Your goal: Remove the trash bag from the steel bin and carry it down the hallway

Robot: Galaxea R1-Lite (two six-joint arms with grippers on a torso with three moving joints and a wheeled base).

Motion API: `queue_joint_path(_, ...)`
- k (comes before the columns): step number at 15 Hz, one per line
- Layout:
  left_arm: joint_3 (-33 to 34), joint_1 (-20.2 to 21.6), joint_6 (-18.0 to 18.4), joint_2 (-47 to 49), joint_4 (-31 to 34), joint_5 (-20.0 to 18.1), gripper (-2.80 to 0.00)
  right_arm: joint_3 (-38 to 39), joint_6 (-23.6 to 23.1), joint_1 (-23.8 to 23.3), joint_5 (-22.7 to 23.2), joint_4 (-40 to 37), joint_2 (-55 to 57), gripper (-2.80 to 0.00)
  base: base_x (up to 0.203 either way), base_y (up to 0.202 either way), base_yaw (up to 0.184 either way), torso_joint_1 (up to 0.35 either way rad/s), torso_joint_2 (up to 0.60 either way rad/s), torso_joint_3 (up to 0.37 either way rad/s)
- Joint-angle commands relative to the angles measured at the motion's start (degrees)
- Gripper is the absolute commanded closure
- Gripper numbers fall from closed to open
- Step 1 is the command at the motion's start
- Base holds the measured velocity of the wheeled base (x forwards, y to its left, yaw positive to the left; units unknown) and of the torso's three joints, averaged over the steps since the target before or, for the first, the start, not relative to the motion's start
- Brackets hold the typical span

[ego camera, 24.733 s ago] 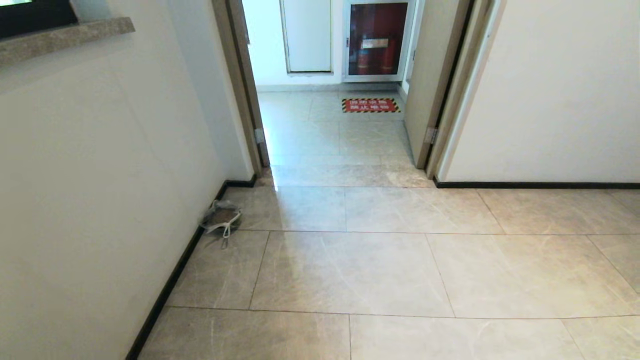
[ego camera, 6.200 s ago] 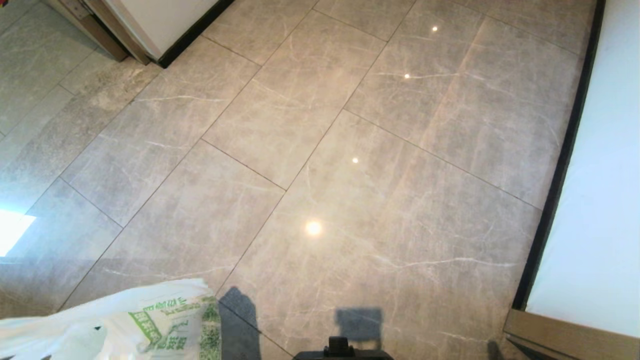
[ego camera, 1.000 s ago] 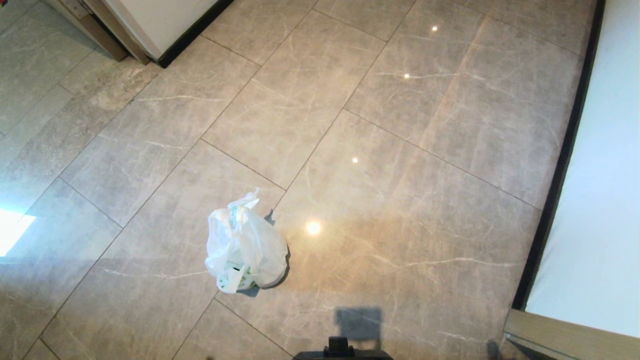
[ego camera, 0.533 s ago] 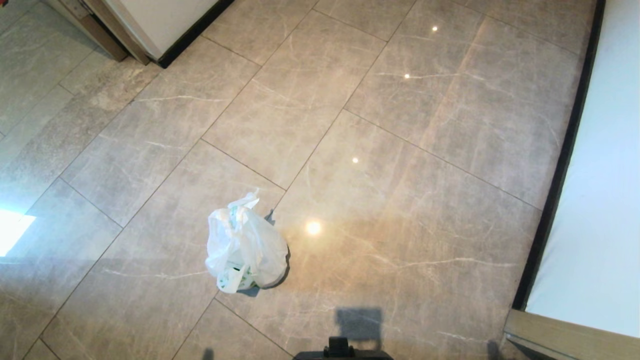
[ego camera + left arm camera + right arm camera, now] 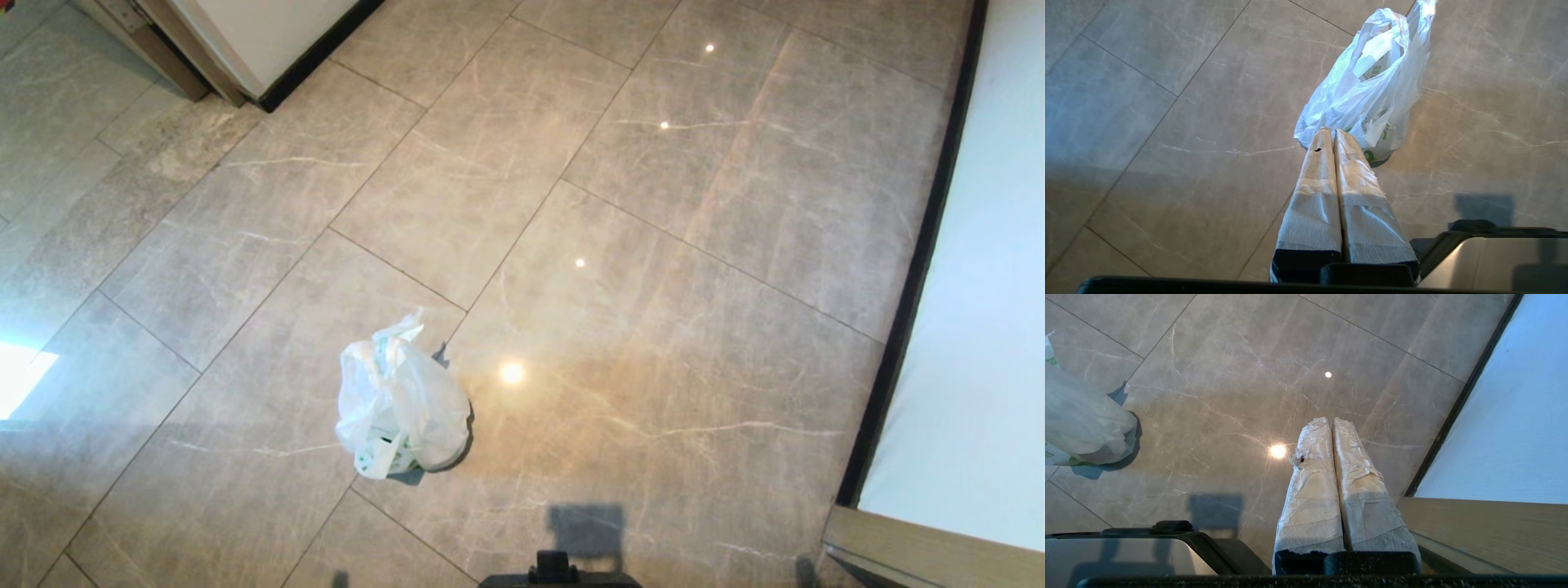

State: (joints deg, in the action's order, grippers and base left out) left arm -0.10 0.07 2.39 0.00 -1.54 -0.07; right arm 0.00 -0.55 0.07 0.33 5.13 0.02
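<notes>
The bag sits slumped on the hallway floor, near and left of centre, free of both arms. Left gripper hangs above it, fingers together and empty; right gripper likewise, further right. Carrying looks finished; no bin in view.

The floor consists of glossy grey-beige marbled tiles with thin white veining and narrow grout lines running diagonally. One item rests directly on it: the trash bag, thin white plastic with green print, standing slumped with its handles loose on top. The bag lies just beyond the tips of the left gripper, whose fingers are pressed together, apart from it.
</notes>
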Motion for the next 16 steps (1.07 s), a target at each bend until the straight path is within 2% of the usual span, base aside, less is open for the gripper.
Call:
queue_joint_path(1,0.1,0.0,-1.3,0.2,0.7,0.0,0.00,2.1,0.0,0.0,0.0,0.1,0.0,0.00,0.000,0.000,0.000,0.000,0.00,0.110)
queue_joint_path(2,0.0,0.0,-2.1,0.2,1.2,0.0,0.00,2.1,-0.1,0.0,0.0,0.1,0.0,0.00,0.000,0.000,0.000,0.000,0.00,0.156)
queue_joint_path(16,0.0,0.0,-2.0,0.1,1.4,0.0,0.00,2.1,0.0,0.0,0.0,0.1,0.0,0.00,0.000,0.000,0.000,0.002,0.00,0.200)
